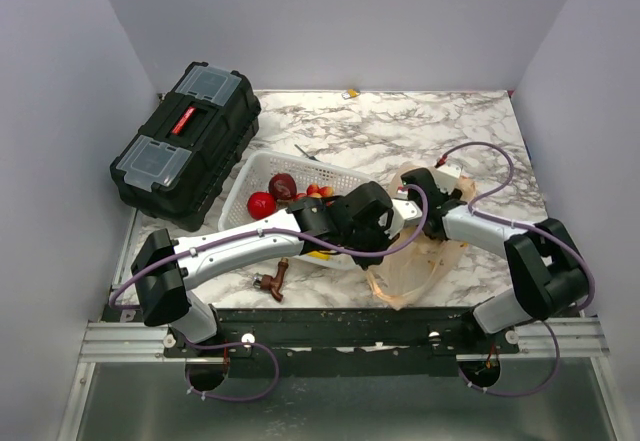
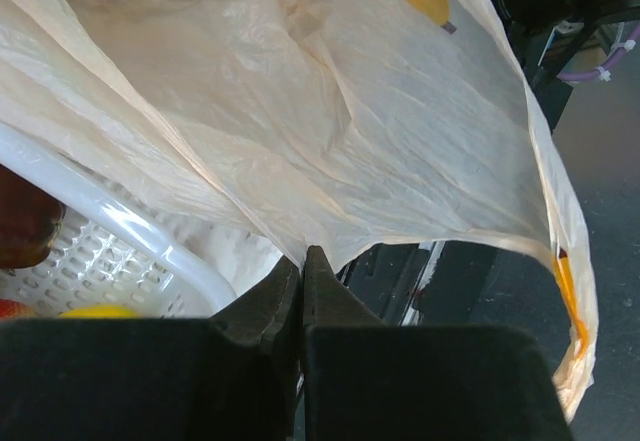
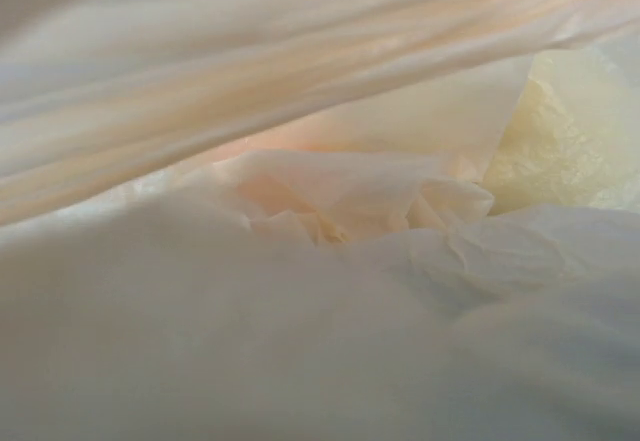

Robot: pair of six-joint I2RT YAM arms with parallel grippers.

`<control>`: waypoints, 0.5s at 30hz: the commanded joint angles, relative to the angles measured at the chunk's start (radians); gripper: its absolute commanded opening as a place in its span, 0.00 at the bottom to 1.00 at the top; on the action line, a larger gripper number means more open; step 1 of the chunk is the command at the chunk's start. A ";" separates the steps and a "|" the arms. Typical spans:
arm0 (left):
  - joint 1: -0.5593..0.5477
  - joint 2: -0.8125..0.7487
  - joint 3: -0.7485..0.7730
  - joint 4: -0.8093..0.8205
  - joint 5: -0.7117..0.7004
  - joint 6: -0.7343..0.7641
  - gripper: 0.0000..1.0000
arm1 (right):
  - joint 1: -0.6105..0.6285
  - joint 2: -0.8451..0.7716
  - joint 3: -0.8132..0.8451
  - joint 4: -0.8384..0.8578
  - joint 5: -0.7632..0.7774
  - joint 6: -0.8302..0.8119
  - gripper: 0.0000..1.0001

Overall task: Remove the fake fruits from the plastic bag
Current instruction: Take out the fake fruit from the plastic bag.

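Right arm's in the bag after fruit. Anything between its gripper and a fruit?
Yes. Crumpled bag folds fill the right wrist view, lying straight ahead. A pale yellow patch at upper right may be a fruit behind the film; can't tell. No bare fruit shows.

No legible text anywhere, only unreadable printed marks on the plastic bag [image 2: 400, 111].

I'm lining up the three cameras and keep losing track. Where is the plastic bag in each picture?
Top view: the plastic bag lies lower right of centre, right of the white basket.
Left wrist: it fills the top and right, pinched by the left tool.
Right wrist: it fills the whole picture.
Shared landmark: the basket's rim, lower left in the left wrist view; absent from the right wrist view.
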 commanded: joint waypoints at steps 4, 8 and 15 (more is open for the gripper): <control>-0.017 -0.011 -0.002 -0.002 0.009 -0.005 0.00 | -0.034 0.085 0.055 0.086 -0.016 -0.054 0.80; -0.020 -0.009 -0.002 -0.002 0.011 -0.004 0.00 | -0.035 0.106 0.063 0.127 -0.018 -0.088 0.69; -0.021 -0.003 -0.001 -0.006 0.007 -0.004 0.00 | -0.034 0.064 0.064 0.115 -0.056 -0.108 0.48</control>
